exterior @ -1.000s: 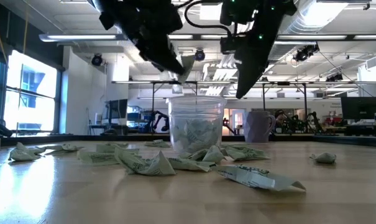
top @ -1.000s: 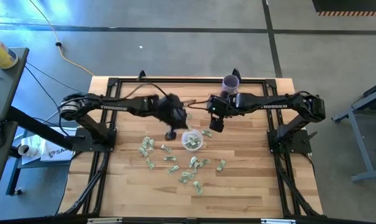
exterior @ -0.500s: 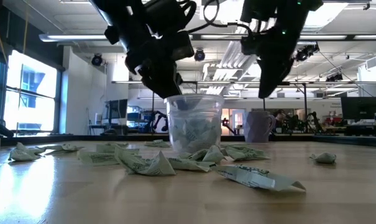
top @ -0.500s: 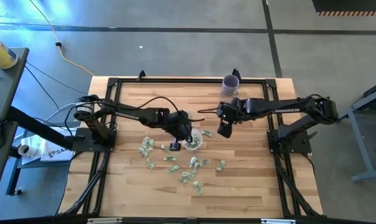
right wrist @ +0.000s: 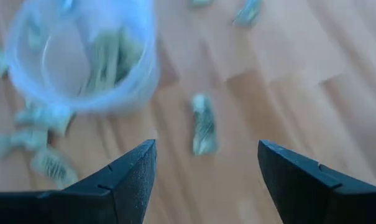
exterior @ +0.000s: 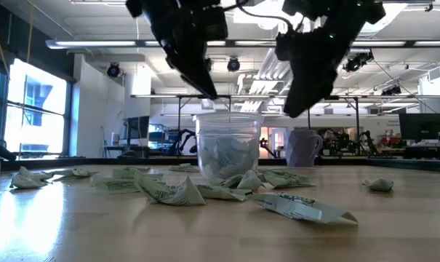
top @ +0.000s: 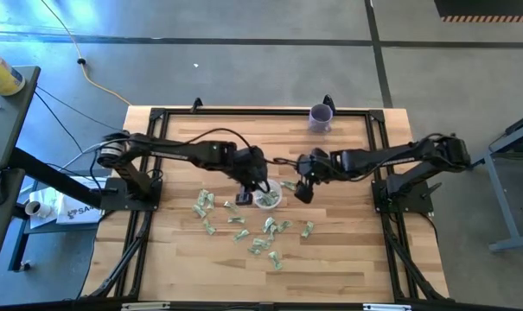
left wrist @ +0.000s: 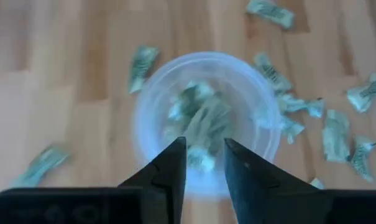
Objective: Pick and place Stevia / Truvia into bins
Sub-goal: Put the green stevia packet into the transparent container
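Note:
The clear plastic cup (top: 266, 197) stands near the table's middle with several green-and-white packets inside it (left wrist: 200, 118). More packets lie scattered on the wood around it (top: 263, 235), mostly on its near side. My left gripper (left wrist: 203, 144) hangs just over the cup's rim, pointing steeply down, open by a narrow gap with nothing between the fingers. My right gripper (right wrist: 206, 146) hovers wide open to the right of the cup (right wrist: 82, 56), above a loose packet (right wrist: 203, 124) that lies flat on the table.
A purple cup (top: 320, 117) stands at the far edge, right of centre. The black frame rails run along the table's sides (top: 149, 186). Bare wood lies toward the near edge beyond the packets (top: 270, 281).
My left gripper has moved a little toward the table's right and near edge and now hangs over the cup. My right gripper has come from the cup's far side toward the near edge and sunk slightly, turning as it went, and now stands beside the cup's right.

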`<action>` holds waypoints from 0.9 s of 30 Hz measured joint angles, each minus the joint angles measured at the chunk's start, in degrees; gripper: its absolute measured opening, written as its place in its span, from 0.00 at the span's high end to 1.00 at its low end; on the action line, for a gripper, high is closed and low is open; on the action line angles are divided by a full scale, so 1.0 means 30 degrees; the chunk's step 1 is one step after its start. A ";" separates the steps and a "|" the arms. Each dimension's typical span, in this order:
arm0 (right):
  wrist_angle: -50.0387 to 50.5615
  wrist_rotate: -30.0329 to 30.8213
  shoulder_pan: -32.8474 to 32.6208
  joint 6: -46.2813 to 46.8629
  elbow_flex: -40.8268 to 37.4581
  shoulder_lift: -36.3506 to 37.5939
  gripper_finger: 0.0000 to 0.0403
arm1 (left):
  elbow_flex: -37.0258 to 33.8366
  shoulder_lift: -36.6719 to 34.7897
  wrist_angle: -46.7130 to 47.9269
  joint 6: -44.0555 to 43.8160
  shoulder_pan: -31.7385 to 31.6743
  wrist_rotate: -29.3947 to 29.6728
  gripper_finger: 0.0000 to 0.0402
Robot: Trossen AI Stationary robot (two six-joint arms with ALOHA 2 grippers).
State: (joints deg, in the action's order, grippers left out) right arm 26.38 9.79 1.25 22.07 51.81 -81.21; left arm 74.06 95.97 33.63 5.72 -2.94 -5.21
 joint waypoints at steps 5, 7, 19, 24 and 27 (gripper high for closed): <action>0.0049 -0.0493 0.0502 -0.0894 0.2281 -0.0172 0.33 | 0.0082 -0.1881 0.3567 -0.0515 -0.0015 0.1403 0.67; 0.0261 -0.0455 0.0594 -0.1382 0.3180 -0.0546 0.34 | -0.0970 -0.3094 0.4212 -0.1042 -0.0034 0.2335 0.70; 0.1537 -0.2134 0.1051 -0.2920 0.2251 -0.2861 0.36 | -0.7096 -0.9730 0.2308 -0.6548 -0.1392 0.3139 0.79; -0.0036 -0.1408 0.0840 -0.3701 0.1780 -0.4242 0.36 | -0.7349 -1.0634 0.2436 -0.7565 -0.1392 0.3303 0.79; -0.0360 -0.1401 0.0964 -0.4087 0.1780 -0.5391 0.37 | -0.7349 -1.0843 0.2407 -0.7581 -0.1392 0.3409 0.79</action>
State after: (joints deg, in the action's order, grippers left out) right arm 25.30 5.58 4.14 9.81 57.14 -97.38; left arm 52.01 63.44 40.85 -17.02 -7.11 5.02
